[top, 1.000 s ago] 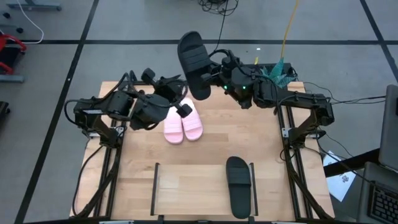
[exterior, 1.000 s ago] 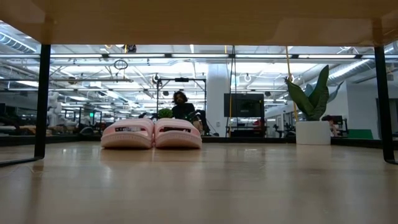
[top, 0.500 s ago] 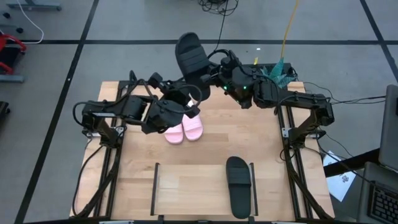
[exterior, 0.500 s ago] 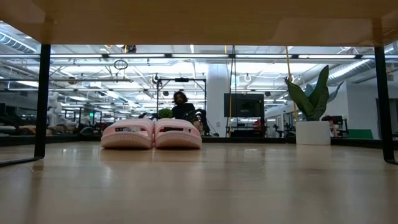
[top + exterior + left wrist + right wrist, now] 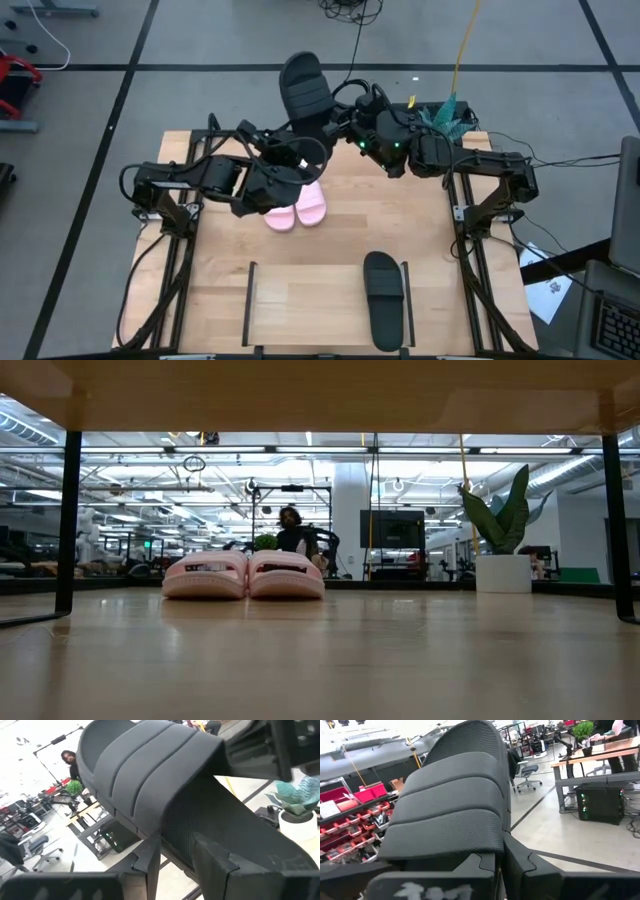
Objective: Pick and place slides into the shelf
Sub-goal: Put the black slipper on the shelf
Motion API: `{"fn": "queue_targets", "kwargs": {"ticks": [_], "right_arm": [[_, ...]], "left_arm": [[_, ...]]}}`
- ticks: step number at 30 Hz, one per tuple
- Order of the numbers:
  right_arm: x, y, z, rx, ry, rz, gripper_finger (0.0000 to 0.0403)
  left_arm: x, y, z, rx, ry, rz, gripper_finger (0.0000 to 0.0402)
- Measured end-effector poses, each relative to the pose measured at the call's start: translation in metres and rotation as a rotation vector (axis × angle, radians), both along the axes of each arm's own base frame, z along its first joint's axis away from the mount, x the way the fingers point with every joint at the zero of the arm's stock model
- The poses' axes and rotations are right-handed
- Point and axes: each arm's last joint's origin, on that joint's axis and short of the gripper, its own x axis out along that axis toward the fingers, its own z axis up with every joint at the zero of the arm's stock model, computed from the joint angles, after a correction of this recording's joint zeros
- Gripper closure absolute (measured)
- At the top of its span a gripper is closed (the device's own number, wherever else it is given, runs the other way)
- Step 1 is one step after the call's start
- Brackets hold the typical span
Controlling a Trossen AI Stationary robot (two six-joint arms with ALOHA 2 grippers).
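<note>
The right gripper (image 5: 338, 118) is clenched on a black slide (image 5: 304, 88), lifted over the far edge of the table (image 5: 330, 245); the left gripper (image 5: 300, 155) has its jaws part-spread around that same slide's near end. Beyond the table, the room shows grey floor and workbenches. On the table, a pink pair (image 5: 296, 207) lies just below the left gripper. Another black slide (image 5: 385, 298) rests on the shelf (image 5: 300, 305) at the table's near edge. The low view shows a person (image 5: 291, 530) behind the pink pair.
</note>
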Motion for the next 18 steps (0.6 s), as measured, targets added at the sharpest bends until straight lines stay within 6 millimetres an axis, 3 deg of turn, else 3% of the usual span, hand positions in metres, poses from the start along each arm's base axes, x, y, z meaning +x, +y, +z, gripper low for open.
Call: {"fn": "queue_targets", "kwargs": {"ticks": [9, 18], "right_arm": [[0.008, 0.001, -0.016, 0.009, -0.044, 0.068, 0.0403], [0.009, 0.002, -0.016, 0.005, -0.051, 0.113, 0.0403]], "left_arm": [[0.000, -0.006, 0.003, 0.051, 0.007, 0.027, 0.0289], [-0.003, -0.014, 0.004, 0.093, 0.018, 0.052, 0.0289]]}}
